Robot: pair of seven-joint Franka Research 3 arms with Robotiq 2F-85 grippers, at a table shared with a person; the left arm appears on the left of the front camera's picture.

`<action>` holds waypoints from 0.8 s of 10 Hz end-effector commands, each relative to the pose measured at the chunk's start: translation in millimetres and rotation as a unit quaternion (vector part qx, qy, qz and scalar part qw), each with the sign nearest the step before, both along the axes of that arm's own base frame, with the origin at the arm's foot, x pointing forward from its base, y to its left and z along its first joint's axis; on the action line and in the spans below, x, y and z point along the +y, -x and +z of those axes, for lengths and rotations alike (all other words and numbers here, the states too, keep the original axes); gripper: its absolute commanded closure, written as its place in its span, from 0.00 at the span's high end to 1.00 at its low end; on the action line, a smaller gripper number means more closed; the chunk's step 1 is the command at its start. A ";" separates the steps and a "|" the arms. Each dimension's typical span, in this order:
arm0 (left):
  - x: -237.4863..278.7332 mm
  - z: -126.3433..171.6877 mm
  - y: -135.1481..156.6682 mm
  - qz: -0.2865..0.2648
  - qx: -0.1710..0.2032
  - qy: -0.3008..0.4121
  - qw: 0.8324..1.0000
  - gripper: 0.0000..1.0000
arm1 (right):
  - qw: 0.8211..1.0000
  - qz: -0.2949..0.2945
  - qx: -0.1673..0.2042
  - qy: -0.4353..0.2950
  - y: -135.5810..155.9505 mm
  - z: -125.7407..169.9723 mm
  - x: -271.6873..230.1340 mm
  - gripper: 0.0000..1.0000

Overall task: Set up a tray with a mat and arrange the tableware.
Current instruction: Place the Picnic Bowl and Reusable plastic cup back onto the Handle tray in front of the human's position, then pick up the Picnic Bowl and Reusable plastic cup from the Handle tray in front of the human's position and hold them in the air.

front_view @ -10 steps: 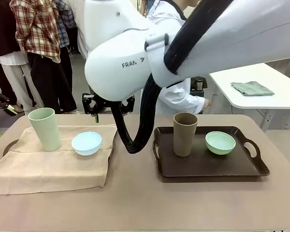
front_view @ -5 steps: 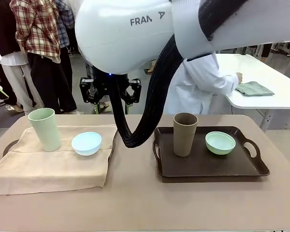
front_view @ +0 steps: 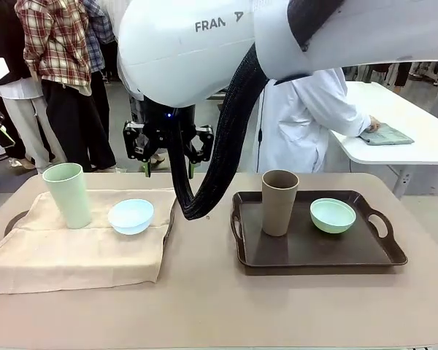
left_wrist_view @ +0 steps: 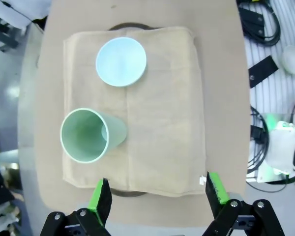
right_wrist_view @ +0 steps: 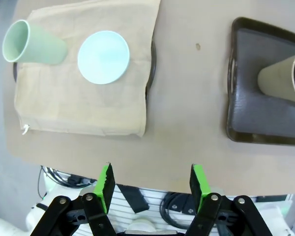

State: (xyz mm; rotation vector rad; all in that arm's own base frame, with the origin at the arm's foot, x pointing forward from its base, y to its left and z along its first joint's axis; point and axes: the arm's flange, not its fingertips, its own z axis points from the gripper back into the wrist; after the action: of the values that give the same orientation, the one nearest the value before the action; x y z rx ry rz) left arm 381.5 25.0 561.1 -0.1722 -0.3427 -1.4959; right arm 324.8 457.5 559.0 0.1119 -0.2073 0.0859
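A beige mat (front_view: 73, 251) covers a dark tray (front_view: 14, 219) on the table's left. On the mat stand a pale green tumbler (front_view: 67, 193) and a light blue bowl (front_view: 131, 216). A second dark brown tray (front_view: 314, 248) on the right holds a brown tumbler (front_view: 279, 202) and a mint green bowl (front_view: 333, 215). My right gripper (front_view: 168, 166) hangs open high over the table's front middle. From above, the right gripper (right_wrist_view: 151, 182) is empty, with the mat (right_wrist_view: 78, 108), green tumbler (right_wrist_view: 32, 42), blue bowl (right_wrist_view: 103, 57) and brown tumbler (right_wrist_view: 285, 76) far below. My left gripper (left_wrist_view: 158, 191) is open high above the mat (left_wrist_view: 162, 108), tumbler (left_wrist_view: 86, 135) and bowl (left_wrist_view: 121, 61).
A person in a white coat (front_view: 306, 124) stands behind the table and reaches to a folded grey-green cloth (front_view: 385, 135) on a white side table. Other people stand at the back left. Bare tabletop (front_view: 204, 277) lies between the two trays and along the front.
My right arm has swung up and its gripper has shifted slightly right. The person in the white coat has turned and reached to the cloth on the side table. The tableware has not moved.
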 end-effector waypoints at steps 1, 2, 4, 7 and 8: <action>1.3 -8.3 7.5 -0.007 -0.025 -0.011 1.000 1.00 | 1.000 -0.006 -0.013 0.006 3.9 2.3 -0.4 0.79; 1.3 -8.3 7.5 -0.007 -0.025 -0.011 1.000 1.00 | 1.000 -0.006 -0.013 0.006 3.9 2.3 -0.4 0.79; 1.3 -8.3 7.5 -0.007 -0.025 -0.011 1.000 1.00 | 1.000 -0.006 -0.013 0.006 3.9 2.3 -0.4 0.79; 1.3 -8.3 7.5 -0.007 -0.025 -0.011 1.000 1.00 | 1.000 -0.006 -0.013 0.006 3.9 2.3 -0.4 0.79; -0.3 -5.9 5.3 -0.002 -0.018 -0.001 1.000 1.00 | 1.000 0.002 -0.006 0.000 1.7 3.7 0.2 0.80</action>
State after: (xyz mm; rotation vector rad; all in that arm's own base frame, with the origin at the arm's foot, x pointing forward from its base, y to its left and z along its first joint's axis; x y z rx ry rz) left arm 376.2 25.3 554.9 -0.1442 -0.3671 -1.5056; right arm 323.7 457.3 562.7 0.1110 -0.2195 0.0891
